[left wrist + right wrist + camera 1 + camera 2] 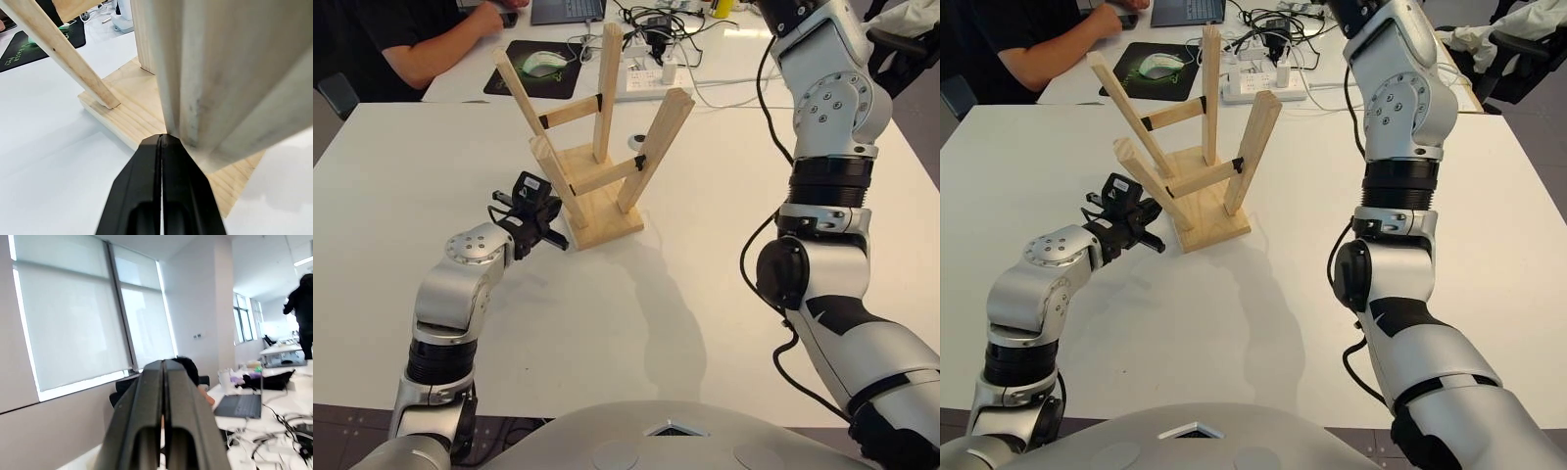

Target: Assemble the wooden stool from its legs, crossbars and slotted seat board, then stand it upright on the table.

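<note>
- Pale wooden stool (602, 176), upside down on the white table (401, 196) before me, seat board (607, 217) flat on it.
- Four legs (607, 88) splay upward; two crossbars (572, 111) join them.

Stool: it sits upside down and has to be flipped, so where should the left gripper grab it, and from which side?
Probably the nearest leg, above its crossbar, coming from the robot's side. The stool rests on its seat board, legs up, and that slim leg stands free right beside the shut left gripper.

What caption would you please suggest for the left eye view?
Left gripper beside the upside-down wooden stool on the white table.
</note>
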`<state>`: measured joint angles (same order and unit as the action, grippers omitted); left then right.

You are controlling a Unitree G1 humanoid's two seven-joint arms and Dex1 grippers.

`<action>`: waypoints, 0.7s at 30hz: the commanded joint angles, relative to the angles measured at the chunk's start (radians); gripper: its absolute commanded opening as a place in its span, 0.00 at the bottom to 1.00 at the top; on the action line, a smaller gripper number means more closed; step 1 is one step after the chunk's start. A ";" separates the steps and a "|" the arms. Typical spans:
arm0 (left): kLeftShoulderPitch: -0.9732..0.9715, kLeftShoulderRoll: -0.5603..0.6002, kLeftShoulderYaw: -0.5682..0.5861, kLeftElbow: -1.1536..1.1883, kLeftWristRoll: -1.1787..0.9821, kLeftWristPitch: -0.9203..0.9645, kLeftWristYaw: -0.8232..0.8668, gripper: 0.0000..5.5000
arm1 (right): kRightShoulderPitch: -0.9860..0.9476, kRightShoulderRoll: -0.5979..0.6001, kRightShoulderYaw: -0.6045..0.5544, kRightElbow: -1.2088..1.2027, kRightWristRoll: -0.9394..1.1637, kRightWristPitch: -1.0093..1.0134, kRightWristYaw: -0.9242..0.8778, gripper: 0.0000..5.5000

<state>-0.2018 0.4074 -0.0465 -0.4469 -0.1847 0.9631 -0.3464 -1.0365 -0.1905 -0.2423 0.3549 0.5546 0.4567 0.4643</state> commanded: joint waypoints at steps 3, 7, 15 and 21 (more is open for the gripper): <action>-0.022 -0.003 -0.011 0.000 -0.003 -0.002 0.002 0.00 | 0.207 0.035 0.222 -0.132 -0.030 0.224 0.056 0.00; -0.013 -0.006 -0.006 -0.005 -0.004 0.000 0.010 0.00 | 0.119 0.037 0.133 -0.108 0.002 0.168 0.030 0.00; -0.008 -0.015 -0.004 -0.010 -0.004 0.000 0.020 0.00 | -0.073 -0.016 -0.058 -0.021 0.012 -0.140 0.000 0.00; -0.006 -0.009 -0.004 -0.017 -0.009 0.007 0.016 0.00 | 0.022 -0.012 0.042 -0.044 -0.006 -0.002 0.016 0.00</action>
<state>-0.2067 0.3968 -0.0485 -0.4482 -0.1860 0.9631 -0.3281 -1.0998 -0.2138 -0.3089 0.3114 0.5771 0.3152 0.4633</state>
